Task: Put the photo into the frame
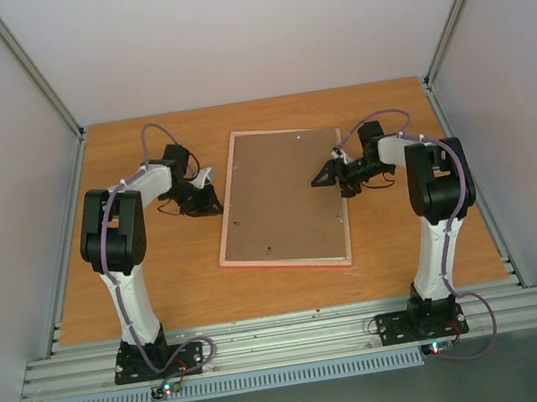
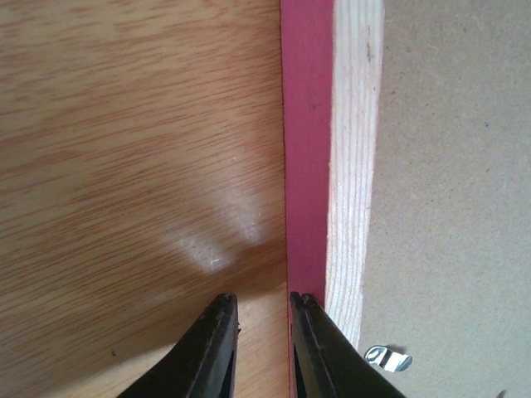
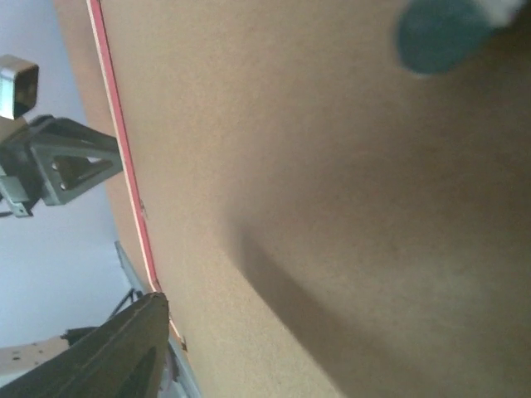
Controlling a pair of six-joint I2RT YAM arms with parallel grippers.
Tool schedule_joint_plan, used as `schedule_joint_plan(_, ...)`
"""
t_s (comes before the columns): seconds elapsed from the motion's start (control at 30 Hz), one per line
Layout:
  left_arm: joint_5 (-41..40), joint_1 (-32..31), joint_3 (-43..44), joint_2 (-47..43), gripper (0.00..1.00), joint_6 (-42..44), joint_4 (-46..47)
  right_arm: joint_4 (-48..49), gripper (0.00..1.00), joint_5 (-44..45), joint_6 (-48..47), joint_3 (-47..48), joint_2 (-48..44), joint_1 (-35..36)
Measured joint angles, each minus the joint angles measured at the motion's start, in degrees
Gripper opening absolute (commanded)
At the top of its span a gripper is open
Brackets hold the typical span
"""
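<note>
The pink frame [image 1: 288, 263] lies face down in the middle of the table, with a brown backing board [image 1: 283, 194] filling it. The photo is hidden. My left gripper [image 1: 217, 207] sits low at the frame's left edge. In the left wrist view its jaws [image 2: 264, 303] stand a little apart over bare table, and the right finger [image 2: 309, 332] touches the pink frame [image 2: 307, 149]. My right gripper [image 1: 319, 177] hovers over the board near the frame's right edge. Only one of its fingers [image 3: 124, 348] shows in the right wrist view, set far to the side, above the board [image 3: 332, 207].
A small metal tab [image 2: 388, 358] lies on the backing board by the frame's pale wooden inner rim [image 2: 355, 166]. The wooden table [image 1: 159, 278] is walled by white panels on three sides. A blurred teal patch [image 3: 440, 37] sits at the top of the right wrist view.
</note>
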Motion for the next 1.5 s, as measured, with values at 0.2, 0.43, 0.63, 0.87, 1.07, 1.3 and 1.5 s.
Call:
schedule_joint_plan(0.2, -0.04, -0.07, 0.11, 0.0, 0.21, -0.02, -0.07, -7.82, 0.8, 7.72, -1.9, 2.45, -2.97, 1.18)
schedule_joint_plan(0.43, -0.85, -0.17, 0.61, 0.0, 0.21, -0.04, -0.37, -17.51, 0.8, 15.32, -5.11, 8.33, -3.67, 1.2)
schedule_joint_plan(0.63, -1.75, -0.22, 0.87, 0.0, 0.23, -0.04, -0.42, -23.12, 0.64, 21.4, -9.57, 9.73, -4.72, 1.22)
schedule_joint_plan(0.87, -1.68, -0.2, 0.87, -0.02, 0.23, -0.04, -0.42, -24.06, 0.29, 25.35, -13.29, 8.13, -8.09, 1.66)
schedule_joint_plan(1.07, -1.49, -0.2, 0.85, -0.07, 0.23, -0.04, -0.39, -22.12, 0.2, 25.4, -14.34, 4.98, -8.2, 6.23)
schedule_joint_plan(1.3, -1.25, -0.2, -1.68, -1.81, 0.23, 0.13, 0.17, -20.06, 0.18, 24.46, -15.34, 0.59, -5.9, 9.35)
schedule_joint_plan(1.5, -1.31, 0.07, -6.6, -7.87, 0.31, 1.7, 0.81, -21.22, 0.19, 23.89, -16.63, 3.23, -4.22, 9.16)
